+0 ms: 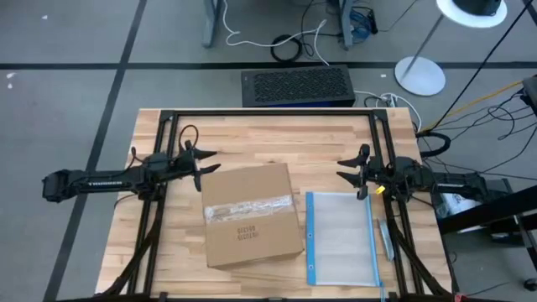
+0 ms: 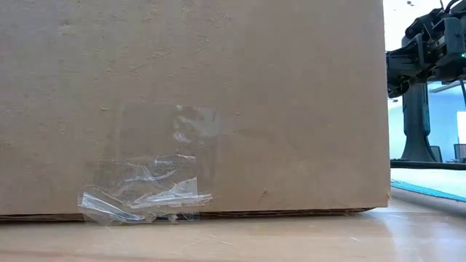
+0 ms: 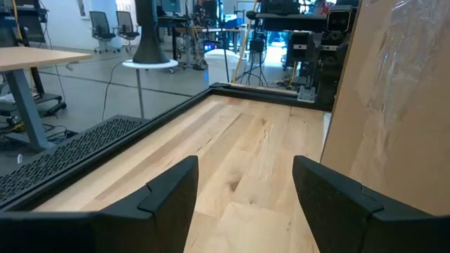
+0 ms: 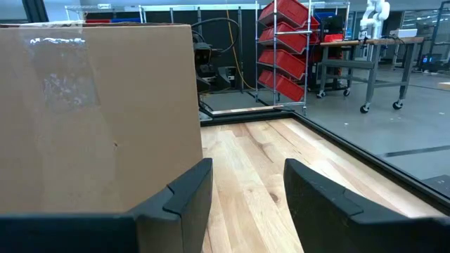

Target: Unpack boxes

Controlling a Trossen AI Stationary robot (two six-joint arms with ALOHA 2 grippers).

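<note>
**High view: sealed carton waits between two open, empty grippers**

High view shows the plain brown corrugated cardboard box (image 1: pixel 250 213), flaps down and crossed by a strip of clear glossy tape (image 1: pixel 249 206), lying on the pale wooden slat table (image 1: pixel 277 138). It sits between the arms, just beside the left gripper (image 1: pixel 204 170) on its inner side, with one corner almost under the fingertips. That closeness looks deliberate: the left arm is likely the one meant to steady the carton or start on the tape, since the seal is unbroken and nothing has been taken out.

Left gripper jaws stand apart and hold nothing; in the left wrist view bare table shows between the two dark fingers (image 3: pixel 165 193), with the carton wall rising just off to one side. The right gripper (image 1: pixel 351 169) is likewise open and empty, parked farther from the box, with a clear plastic pouch with a blue edge (image 1: pixel 341 237) lying flat on the table beside it on the near side. Both arms appear to be at a ready pose, not yet committed.

Two short lines of small dark print (image 1: pixel 249 231) mark the carton top, too small to read. White lettering runs along the left arm, also illegible. In the low view, crumpled tape clings to the carton's side near its base.
</note>
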